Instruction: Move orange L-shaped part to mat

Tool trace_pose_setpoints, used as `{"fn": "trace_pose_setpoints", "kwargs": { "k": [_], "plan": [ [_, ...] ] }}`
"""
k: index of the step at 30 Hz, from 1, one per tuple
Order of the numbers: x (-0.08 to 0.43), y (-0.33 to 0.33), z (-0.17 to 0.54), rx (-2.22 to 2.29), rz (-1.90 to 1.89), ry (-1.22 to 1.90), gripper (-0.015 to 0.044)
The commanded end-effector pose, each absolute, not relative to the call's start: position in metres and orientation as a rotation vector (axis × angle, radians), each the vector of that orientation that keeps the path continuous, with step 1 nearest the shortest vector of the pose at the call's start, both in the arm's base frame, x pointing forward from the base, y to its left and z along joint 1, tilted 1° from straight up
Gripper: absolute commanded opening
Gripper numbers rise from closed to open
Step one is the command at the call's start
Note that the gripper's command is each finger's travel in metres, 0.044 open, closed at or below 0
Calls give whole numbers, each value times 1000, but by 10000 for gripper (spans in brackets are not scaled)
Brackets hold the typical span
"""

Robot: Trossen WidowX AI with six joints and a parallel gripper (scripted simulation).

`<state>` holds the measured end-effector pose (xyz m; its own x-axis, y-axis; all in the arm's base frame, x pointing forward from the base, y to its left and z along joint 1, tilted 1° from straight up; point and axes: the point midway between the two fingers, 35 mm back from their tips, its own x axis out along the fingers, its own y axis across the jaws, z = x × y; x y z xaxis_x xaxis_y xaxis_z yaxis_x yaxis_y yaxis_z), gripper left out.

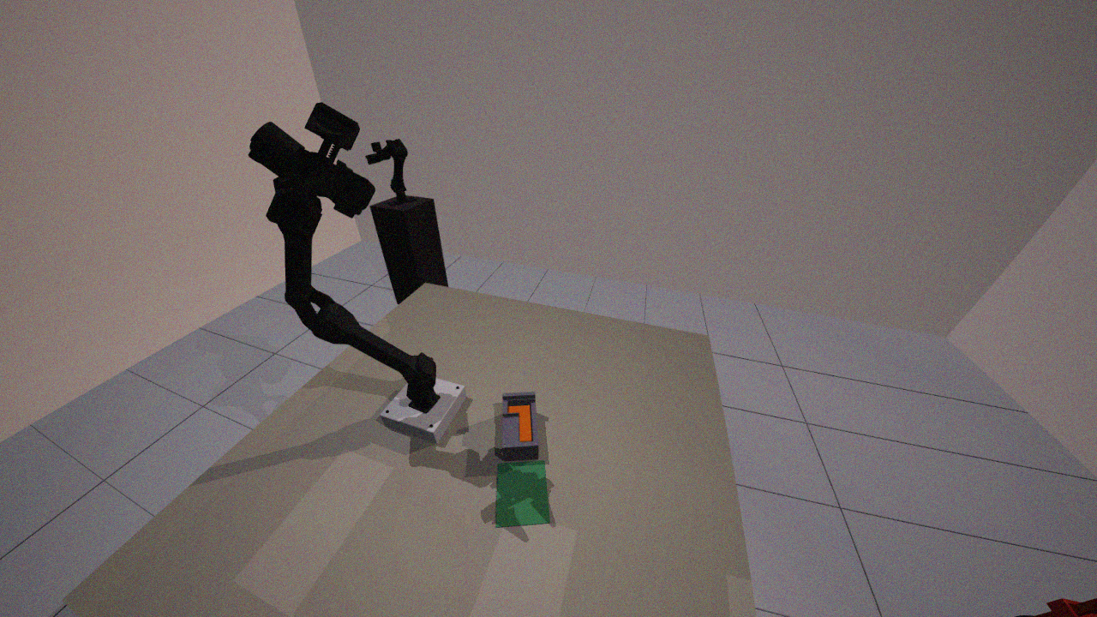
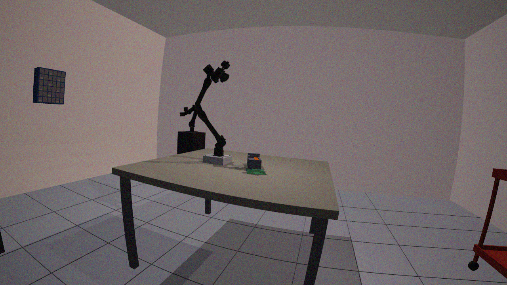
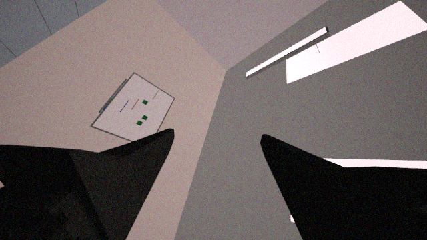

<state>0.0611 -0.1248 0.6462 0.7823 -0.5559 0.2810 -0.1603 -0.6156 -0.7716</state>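
The orange L-shaped part [image 1: 525, 427] [image 2: 256, 158] lies in the pocket of the grey tray [image 1: 519, 452] [image 2: 254, 164]. It looks level in the top view, with its wider L-shaped end away from the mat and its narrow end towards the mat; a small height difference cannot be made out. The green mat [image 1: 508, 512] [image 2: 256, 172] lies beside the tray, with shadows on it and no part on it. My gripper [image 3: 217, 135] is open and empty in the wrist view, raised high above the table and far from the tray, pointing towards the upper wall and ceiling.
The arm's pale base block [image 1: 448, 418] [image 2: 216, 160] stands on the table [image 1: 636, 398] [image 2: 294, 184], to the left of the tray. A second small arm on a dark pedestal [image 1: 414, 245] [image 2: 191, 142] stands behind the table. A red cart [image 2: 490, 212] stands off to the right.
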Motion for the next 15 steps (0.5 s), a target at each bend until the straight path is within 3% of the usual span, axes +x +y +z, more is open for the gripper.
{"fn": "trace_pose_setpoints", "kwargs": {
  "k": [1, 8, 15],
  "plan": [
    [64, -122, 646, -2193, -649, 520, 374],
    [142, -56, 621, -2107, -509, 327, 190],
    [216, 2, 568, -1975, -245, 200, 180]
  ]
}}
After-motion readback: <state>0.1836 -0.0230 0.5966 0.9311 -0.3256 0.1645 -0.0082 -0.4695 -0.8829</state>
